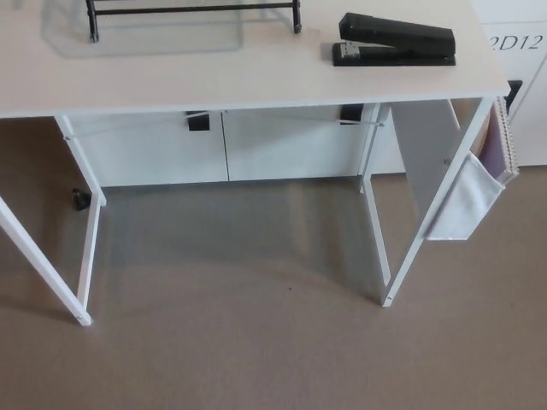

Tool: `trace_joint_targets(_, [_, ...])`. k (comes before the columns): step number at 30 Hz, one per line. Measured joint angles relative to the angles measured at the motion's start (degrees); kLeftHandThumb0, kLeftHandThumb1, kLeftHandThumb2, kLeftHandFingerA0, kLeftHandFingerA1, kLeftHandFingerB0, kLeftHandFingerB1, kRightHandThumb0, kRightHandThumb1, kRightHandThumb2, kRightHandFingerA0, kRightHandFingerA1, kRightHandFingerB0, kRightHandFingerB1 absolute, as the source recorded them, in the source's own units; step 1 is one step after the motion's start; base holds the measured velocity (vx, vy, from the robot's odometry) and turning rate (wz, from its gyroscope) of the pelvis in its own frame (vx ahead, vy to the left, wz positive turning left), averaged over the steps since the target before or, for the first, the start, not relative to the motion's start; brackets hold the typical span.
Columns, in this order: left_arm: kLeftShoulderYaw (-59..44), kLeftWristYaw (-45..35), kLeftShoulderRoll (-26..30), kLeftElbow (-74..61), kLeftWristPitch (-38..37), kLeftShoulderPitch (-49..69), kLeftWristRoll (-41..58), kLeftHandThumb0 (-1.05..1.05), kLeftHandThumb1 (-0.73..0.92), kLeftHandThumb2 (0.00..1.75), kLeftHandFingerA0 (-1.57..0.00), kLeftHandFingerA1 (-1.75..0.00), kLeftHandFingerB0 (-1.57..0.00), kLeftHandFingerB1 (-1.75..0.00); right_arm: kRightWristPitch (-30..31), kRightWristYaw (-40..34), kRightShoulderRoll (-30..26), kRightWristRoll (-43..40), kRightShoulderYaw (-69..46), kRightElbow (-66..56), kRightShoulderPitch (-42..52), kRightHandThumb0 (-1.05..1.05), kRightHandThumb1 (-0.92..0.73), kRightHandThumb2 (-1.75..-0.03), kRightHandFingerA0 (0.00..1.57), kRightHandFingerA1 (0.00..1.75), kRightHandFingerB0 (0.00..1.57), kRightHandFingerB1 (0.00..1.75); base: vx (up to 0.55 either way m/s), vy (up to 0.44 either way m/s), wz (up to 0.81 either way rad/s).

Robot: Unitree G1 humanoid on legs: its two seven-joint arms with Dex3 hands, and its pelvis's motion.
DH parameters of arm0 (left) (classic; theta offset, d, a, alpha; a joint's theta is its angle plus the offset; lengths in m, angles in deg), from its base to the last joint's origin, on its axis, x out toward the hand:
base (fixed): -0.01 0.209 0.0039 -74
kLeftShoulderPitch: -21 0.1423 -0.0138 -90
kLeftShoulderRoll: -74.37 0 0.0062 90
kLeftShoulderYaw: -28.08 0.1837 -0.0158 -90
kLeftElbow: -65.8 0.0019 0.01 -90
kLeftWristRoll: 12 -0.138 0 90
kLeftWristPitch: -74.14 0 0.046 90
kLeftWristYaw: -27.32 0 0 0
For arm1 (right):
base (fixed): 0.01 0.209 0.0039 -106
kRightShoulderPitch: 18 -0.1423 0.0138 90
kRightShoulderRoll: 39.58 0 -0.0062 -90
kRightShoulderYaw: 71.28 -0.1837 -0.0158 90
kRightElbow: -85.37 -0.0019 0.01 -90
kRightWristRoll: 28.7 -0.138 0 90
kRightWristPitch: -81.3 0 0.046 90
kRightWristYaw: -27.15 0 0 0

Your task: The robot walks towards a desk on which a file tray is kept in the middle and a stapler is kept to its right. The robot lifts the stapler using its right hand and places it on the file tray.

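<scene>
Worktop (256, 77) pale cream, plain. Stapler (396, 41) black, grey metal strip along front. File tray (145, 38) black, wire frame. Desk legs (89, 256) white. Cabinets (282, 145) white, handles (198, 121) black. Pouch (466, 201) white cloth; notebook (493, 158) pale lilac, spiral white. Floor (256, 350) flat grey-brown, unpatterned. Lettering (518, 42) dark on white.

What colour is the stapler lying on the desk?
Black. The long black stapler lies on the white desk, seen best in the head view.
</scene>
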Motion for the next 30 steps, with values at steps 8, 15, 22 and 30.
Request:
trace_joint_targets(8, [0.7, 0.0, 0.0, 0.3, 0.2, -0.2, -0.2, -0.51, 0.56, 1.17, -0.09, -0.63, -0.01, -0.57, -0.9, -0.1, 0.0, -0.1, -0.4, -0.2, 0.3, -0.56, -0.78, -0.79, 0.00, 0.00, 0.00, 0.00, 0.00, 0.000, 0.00])
trace_joint_targets(15, [0.6, 0.0, 0.3, 0.2, 0.3, -1.1, -0.2, -0.80, 0.78, 0.71, -0.19, -0.79, -0.14, -0.68, -0.6, 0.0, -0.1, 0.1, 0.5, -2.5, 1.0, -0.61, -0.75, -0.78, 0.00, 0.00, 0.00, 0.00, 0.00, -0.029, 0.04])
trace_joint_targets(22, [0.3, 0.0, 0.2, 0.3, 0.5, -1.0, -0.1, -0.49, 0.55, 1.15, -0.12, -0.63, -0.05, -0.59, -0.6, 0.0, -0.3, 0.0, 0.1, -1.7, 0.9, -0.59, -0.77, -0.78, 0.00, 0.00, 0.00, 0.00, 0.09, 0.201, -0.11])
trace_joint_targets(30, [0.1, 0.1, 0.9, 0.3, 1.0, -2.3, 0.0, -0.49, 0.53, 1.15, -0.11, -0.63, -0.05, -0.58, -0.4, 0.2, 0.1, 0.1, 1.1, -2.6, 0.6, -0.55, -0.76, -0.79, 0.00, 0.00, 0.00, 0.00, 0.16, 0.307, 0.05])
